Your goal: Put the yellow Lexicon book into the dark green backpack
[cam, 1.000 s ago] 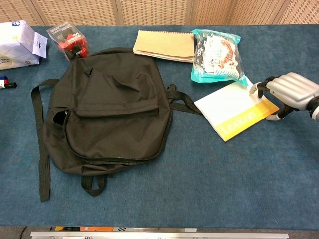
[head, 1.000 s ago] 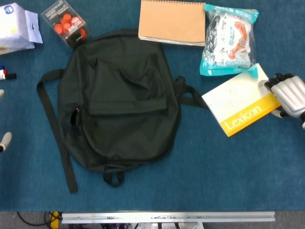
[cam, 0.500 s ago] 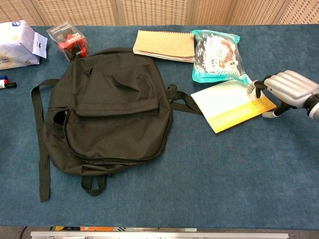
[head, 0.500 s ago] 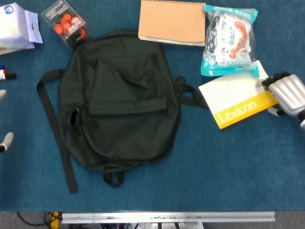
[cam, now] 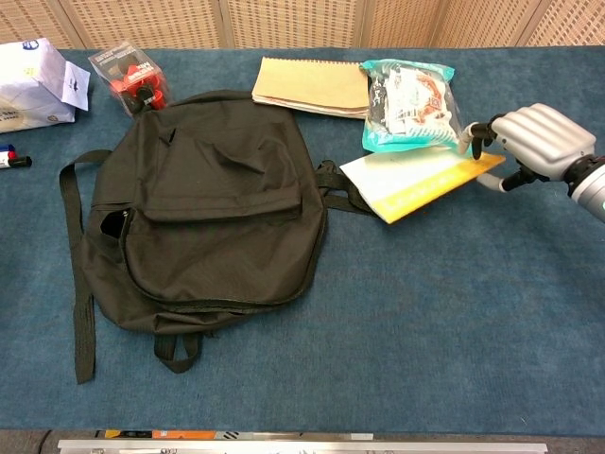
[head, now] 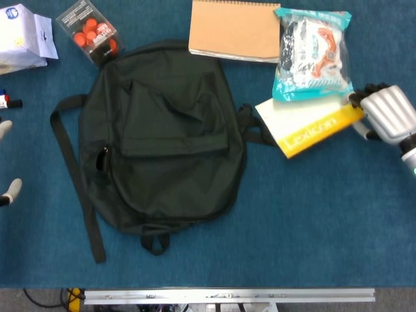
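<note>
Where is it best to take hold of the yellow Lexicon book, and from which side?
Probably at the Lexicon book's outer corner, from the right. That end is tilted up and free where the right hand holds it; the snack bag crowds its top edge.

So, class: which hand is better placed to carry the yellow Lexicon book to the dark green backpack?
The right hand: it already grips the yellow Lexicon book by its end farthest from the dark green backpack. The left hand barely shows at the far edge.
</note>
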Controlling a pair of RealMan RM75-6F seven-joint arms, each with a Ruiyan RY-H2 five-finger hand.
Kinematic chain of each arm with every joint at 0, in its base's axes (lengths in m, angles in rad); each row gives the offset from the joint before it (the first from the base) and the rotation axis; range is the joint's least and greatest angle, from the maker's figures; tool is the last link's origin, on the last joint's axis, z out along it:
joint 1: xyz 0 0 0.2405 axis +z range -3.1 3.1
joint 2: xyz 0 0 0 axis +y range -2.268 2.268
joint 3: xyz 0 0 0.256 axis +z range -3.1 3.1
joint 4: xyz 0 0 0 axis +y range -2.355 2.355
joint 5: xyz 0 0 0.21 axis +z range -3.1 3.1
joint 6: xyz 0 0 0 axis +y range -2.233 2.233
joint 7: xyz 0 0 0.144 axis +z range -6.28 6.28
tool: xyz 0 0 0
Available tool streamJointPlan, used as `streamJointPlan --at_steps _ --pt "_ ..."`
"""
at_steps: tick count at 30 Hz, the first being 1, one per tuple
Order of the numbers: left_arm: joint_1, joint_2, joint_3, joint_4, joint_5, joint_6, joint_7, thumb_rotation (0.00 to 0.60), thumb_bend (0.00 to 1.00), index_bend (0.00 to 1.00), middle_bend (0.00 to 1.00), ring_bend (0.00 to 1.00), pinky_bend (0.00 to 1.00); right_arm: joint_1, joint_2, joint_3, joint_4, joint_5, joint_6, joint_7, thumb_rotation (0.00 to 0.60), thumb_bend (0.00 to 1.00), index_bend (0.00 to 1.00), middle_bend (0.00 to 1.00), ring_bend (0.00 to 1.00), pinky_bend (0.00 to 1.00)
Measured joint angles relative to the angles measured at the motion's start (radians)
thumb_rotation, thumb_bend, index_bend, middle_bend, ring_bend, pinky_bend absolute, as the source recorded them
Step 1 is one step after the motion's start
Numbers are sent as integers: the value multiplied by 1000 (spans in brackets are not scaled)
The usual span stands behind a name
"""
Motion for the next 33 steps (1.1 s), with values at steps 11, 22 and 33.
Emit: streamJointPlan --at_steps 11,22,33 --pt "-3 4 3 -2 2 -7 -21 566 250 91 68 66 48 26 -25 26 -13 32 -26 -37 600 524 451 520 396 500" --pt "-5 17 10 -6 10 -14 -46 556 250 91 68 65 48 18 -40 49 -42 91 -50 -121 600 427 584 612 477 556" --pt "-12 41 9 -17 10 -21 -44 541 250 91 68 66 48 2 -73 78 -45 117 8 -171 600 429 734 708 586 654"
